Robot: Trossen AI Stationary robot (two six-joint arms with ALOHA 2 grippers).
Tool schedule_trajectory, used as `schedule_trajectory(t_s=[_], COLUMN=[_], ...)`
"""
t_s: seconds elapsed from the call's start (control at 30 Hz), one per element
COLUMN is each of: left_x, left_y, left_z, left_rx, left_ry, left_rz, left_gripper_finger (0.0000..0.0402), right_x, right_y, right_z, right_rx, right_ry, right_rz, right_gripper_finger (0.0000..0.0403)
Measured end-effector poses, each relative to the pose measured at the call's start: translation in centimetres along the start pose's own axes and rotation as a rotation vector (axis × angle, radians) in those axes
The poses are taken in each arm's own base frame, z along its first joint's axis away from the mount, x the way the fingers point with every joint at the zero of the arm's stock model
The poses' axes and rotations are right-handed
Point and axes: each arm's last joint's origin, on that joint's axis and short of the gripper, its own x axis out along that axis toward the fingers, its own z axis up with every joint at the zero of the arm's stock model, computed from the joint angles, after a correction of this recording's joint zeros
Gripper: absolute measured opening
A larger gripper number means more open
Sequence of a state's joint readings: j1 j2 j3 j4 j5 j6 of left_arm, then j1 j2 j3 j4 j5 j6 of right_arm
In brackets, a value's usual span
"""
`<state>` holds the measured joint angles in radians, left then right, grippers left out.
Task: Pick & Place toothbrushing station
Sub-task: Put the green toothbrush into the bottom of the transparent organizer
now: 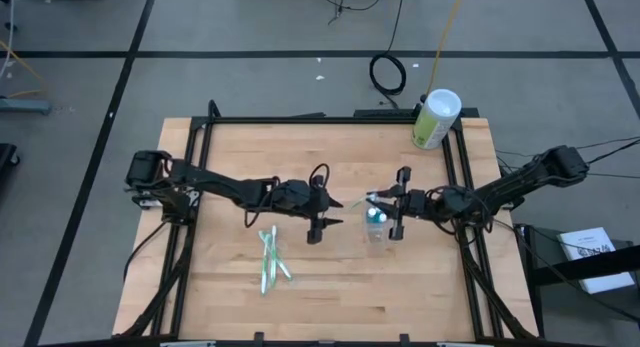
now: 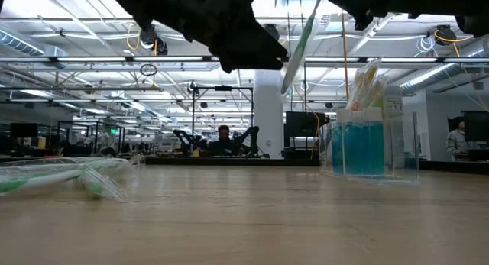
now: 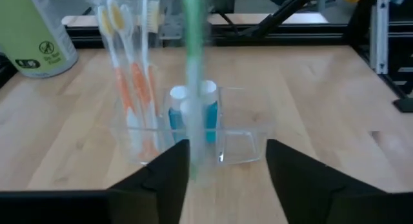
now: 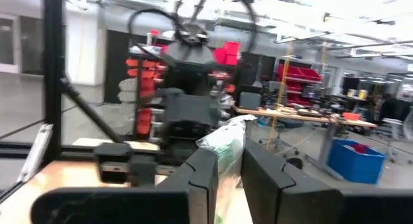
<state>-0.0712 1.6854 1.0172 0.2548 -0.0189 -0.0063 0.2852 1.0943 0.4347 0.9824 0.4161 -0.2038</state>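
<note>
Wooden table (image 1: 230, 297): clear cup (image 1: 377, 227), wrapped toothbrushes (image 1: 268, 259), green canister (image 1: 435, 118).

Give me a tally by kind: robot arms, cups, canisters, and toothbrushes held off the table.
Robot arms: 2, left arm, right arm
Clear cup: 1
Pale-green canister: 1
Green toothbrush held off the table: 1
Total: 5

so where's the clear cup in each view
high view: clear cup right of table centre, just under the right tool.
low view: at right, standing on the table, blue tubes inside.
left wrist view: centre, behind a green toothbrush.
right wrist view: not in it.
shared landmark: pale-green canister, also in the left wrist view.
</note>
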Motion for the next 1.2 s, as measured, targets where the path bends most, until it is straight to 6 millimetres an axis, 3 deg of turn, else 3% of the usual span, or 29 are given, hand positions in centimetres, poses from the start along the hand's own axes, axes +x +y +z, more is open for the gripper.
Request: schedule_trajectory(t_s=[0.2,0.47,0.87,1.2], left_x=[-1.3,-2.1,-2.3,-2.7], left_y=[0.3,1.8,4.5,5.9], left_z=[0.1,-0.9,-4.8,-5.9], left_rx=[0.001,-0.021,-0.101,-0.186], left_ry=[0.074,0.215,0.08,0.035], left_rz=[0.022,0.076,0.1,0.14], left_gripper_finger=[0.0253,0.0266,0.0267,0.0267], right_x=[-0.9,-3.3,-5.0,-6.0], right_y=[0.2,0.2,0.9,0.3], right_z=[1.1,3.0,2.6,3.3], right_rx=[0.035,0.142,0.248,0.175], right_ry=[-0.012,-0.002,0.144,0.126], right_rz=[0.034,0.107,0.197,0.177], right_gripper_finger=[0.0049,0.0049,0.0049,0.0049])
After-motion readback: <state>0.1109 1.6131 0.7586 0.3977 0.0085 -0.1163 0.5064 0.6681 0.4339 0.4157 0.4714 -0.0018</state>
